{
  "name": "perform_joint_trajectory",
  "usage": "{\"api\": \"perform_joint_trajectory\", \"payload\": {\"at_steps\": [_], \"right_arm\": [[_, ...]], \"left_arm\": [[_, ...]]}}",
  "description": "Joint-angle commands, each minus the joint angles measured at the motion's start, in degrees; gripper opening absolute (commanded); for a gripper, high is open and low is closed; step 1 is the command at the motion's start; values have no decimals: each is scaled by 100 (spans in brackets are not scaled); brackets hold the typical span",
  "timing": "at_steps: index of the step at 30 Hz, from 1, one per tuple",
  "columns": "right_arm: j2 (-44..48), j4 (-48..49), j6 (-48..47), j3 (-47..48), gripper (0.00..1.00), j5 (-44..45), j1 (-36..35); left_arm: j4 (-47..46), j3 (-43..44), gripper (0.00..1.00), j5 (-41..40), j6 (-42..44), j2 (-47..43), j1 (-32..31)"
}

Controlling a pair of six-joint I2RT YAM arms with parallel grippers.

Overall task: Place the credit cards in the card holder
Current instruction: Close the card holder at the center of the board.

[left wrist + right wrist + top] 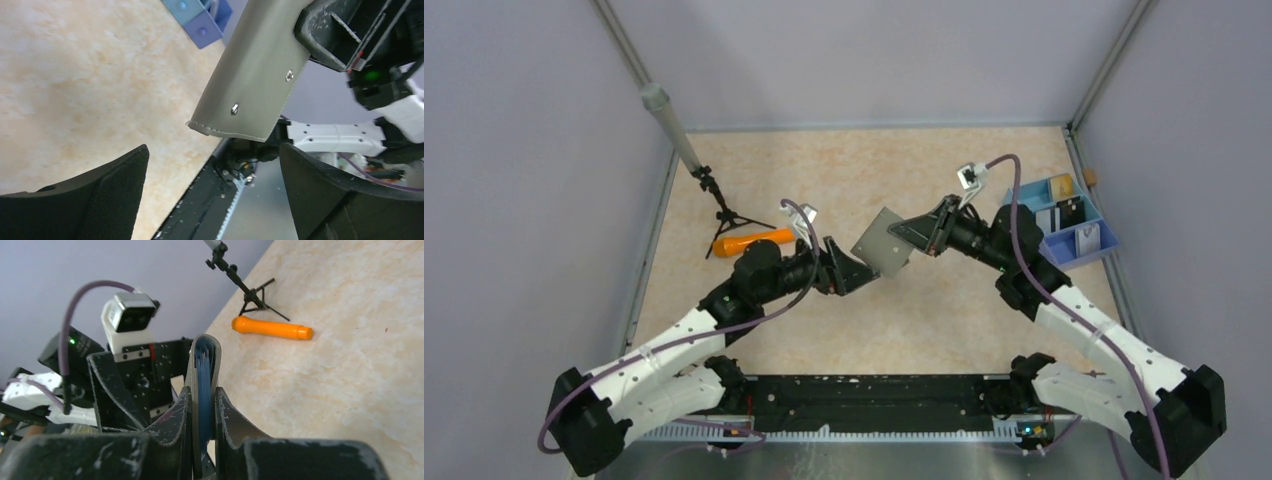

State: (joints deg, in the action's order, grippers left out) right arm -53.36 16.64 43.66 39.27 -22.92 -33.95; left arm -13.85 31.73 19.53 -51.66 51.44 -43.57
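At the near edge, a black rail (864,400) runs between the two arm bases. The pale specks on it are too fine to read as writing. Beyond it, over the middle of the beige table (924,330), the left gripper (862,272) has its jaws spread wide and holds nothing. In its own wrist view the two black fingers (115,195) fill the lower corners, and their tips stop short of the card holder (882,243). The holder hangs clear of the table, at about 1 o'clock from that gripper. The right gripper (914,232) reaches in from 3 o'clock and is clamped on the holder's edge. Its wrist view shows the wallet edge-on and folded, with light blue lining in the slit between the grey covers. What lies inside the fold is hidden. From the left wrist the grey outer face shows two small metal studs (235,108), and its upper part is cut off by the frame. A green light (372,76) glows on the right wrist. At 10 o'clock an orange stick (752,241) lies flat beside the feet of a small black tripod (724,215), which carries a grey tube (656,100) leaning toward 11 o'clock. At 2 o'clock a blue compartment tray (1024,205) sits by the right wall. Its dark, white and yellow contents are too small to read, and it is unclear whether any are the credit cards.
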Motion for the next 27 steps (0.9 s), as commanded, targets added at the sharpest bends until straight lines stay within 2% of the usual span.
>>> {"api": "perform_joint_trajectory", "payload": {"at_steps": [1, 4, 6, 14, 17, 19, 21, 23, 25, 27], "right_arm": [[-346, -1704, -1069, 942, 0, -445, 11], [-711, -2383, -1345, 1295, 0, -761, 12], [-857, -2448, -1386, 1348, 0, -1039, 12], [-1239, -1532, -982, 1183, 0, -1872, 3], [-1369, -1372, -934, 1238, 0, -1973, 3], [-1423, -1349, -932, 1286, 0, -1980, 3], [-1483, -1360, -959, 1346, 0, -2006, 3], [-1551, -1438, -1024, 1403, 0, -2035, 1], [-1640, -1697, -1149, 1528, 17, -1986, 2], [-1654, -2134, -1319, 1659, 37, -1775, -5]], "left_arm": [[1528, 640, 99, -354, 1359, -309, 198], [1861, 922, 99, -131, 1788, -260, 238], [1893, 1081, 99, 83, 1937, -163, 244], [1697, 1249, 98, 892, 2128, 520, 244], [1851, 1239, 97, 799, 2085, 679, 244], [1781, 1150, 92, 791, 2026, 656, 244], [1452, 953, 76, 847, 1808, 576, 236], [881, 758, 64, 1048, 1532, 559, 242], [543, 605, 45, 1162, 1282, 627, 244], [382, 514, 18, 1118, 1077, 683, 244]]}}
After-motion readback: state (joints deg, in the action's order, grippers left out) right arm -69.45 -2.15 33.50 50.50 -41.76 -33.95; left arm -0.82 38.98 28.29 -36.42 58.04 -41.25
